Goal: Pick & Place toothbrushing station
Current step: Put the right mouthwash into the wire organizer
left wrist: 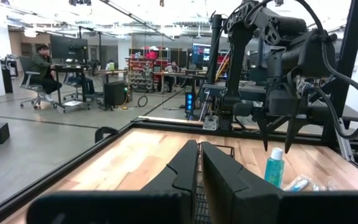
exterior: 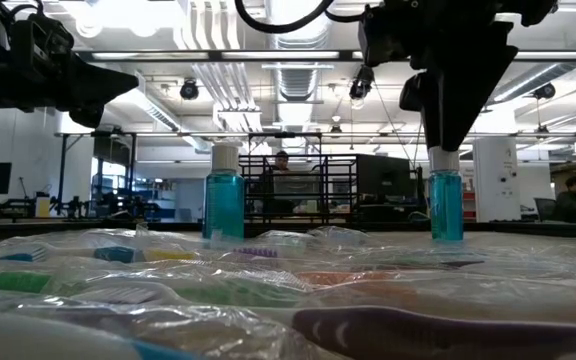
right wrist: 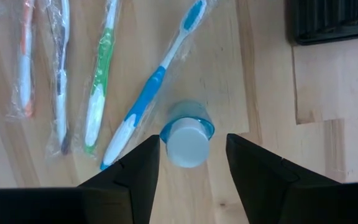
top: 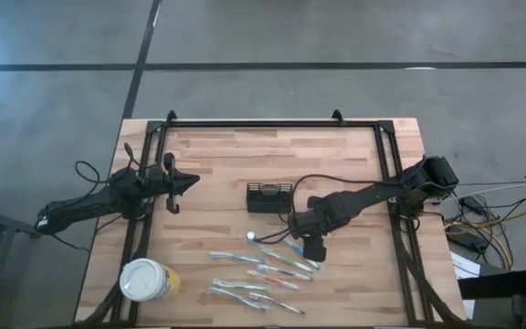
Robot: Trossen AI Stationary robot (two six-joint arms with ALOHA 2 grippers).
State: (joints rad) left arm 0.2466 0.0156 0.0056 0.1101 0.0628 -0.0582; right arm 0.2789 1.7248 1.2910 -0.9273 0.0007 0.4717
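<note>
The toothbrushing station, a small black mesh caddy (top: 269,196) (right wrist: 334,22), stands on the wooden table near its middle. My right gripper (right wrist: 192,139) points down, open, over a blue bottle with a white cap (right wrist: 187,142) (left wrist: 274,165). Its fingers stand on either side of the cap without touching it, and the bottle stands upright on its base. A second blue bottle (exterior: 224,190) (top: 251,236) stands to the left of it. My left gripper (top: 190,183) (left wrist: 199,162) waits shut and level at the table's left side, pointing at the caddy.
Several wrapped toothbrushes (top: 263,270) (right wrist: 148,93) lie flat between the bottles and the near edge. A round white tub with a yellow label (top: 149,281) stands at the near left corner. A black frame (top: 272,123) runs along the table's far edge and sides.
</note>
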